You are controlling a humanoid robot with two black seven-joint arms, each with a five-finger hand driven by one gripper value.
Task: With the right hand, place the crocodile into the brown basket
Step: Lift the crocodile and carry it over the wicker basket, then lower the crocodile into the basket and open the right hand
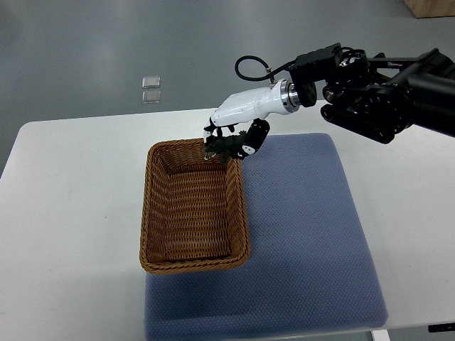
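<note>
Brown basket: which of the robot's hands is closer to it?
Right. The right hand hangs over the basket at its far right corner, gripping the crocodile. The left hand is out of view, so it cannot be placed.

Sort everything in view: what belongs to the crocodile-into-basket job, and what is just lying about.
For the job: right hand, gripping the crocodile above the far right corner of the brown basket.

Just lying about: blue mat partly under the basket, white table, two small squares on the floor beyond.

Lab-like room: white table [71, 213], bare grey floor [106, 50].
</note>
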